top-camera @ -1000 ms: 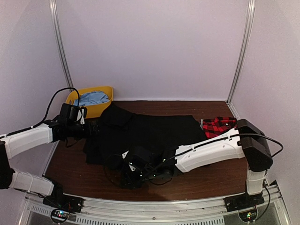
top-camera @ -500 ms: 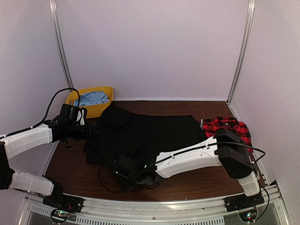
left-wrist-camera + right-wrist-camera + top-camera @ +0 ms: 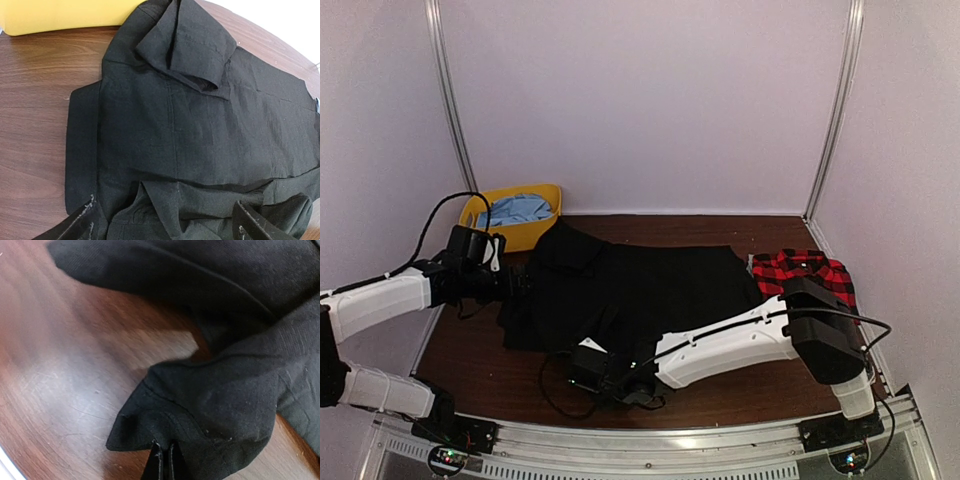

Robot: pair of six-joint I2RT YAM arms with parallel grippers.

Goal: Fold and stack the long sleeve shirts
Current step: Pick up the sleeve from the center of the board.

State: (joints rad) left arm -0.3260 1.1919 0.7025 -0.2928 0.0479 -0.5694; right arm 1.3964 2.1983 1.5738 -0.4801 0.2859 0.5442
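Note:
The black long sleeve shirt [image 3: 650,280] lies spread across the table's middle, collar toward the yellow bin. A red-and-black plaid shirt [image 3: 802,272] lies folded at the right. My right gripper [image 3: 588,378] is low near the front edge. In the right wrist view my right gripper [image 3: 162,462] is shut, pinching the cuff end of the black sleeve [image 3: 210,410] on the wood. My left gripper [image 3: 520,282] hovers at the black shirt's left edge. In the left wrist view it [image 3: 167,225] stands open over folded black cloth [image 3: 200,125], its fingers [image 3: 252,222] wide apart.
A yellow bin [image 3: 542,222] holding light blue cloth [image 3: 515,210] stands at the back left; its wall [image 3: 60,15] shows in the left wrist view. Bare brown table [image 3: 470,350] lies front left. White walls close in on three sides.
My right arm shifted slightly toward the front edge, and its jaws now hold the black sleeve's cuff. The left arm has barely moved.

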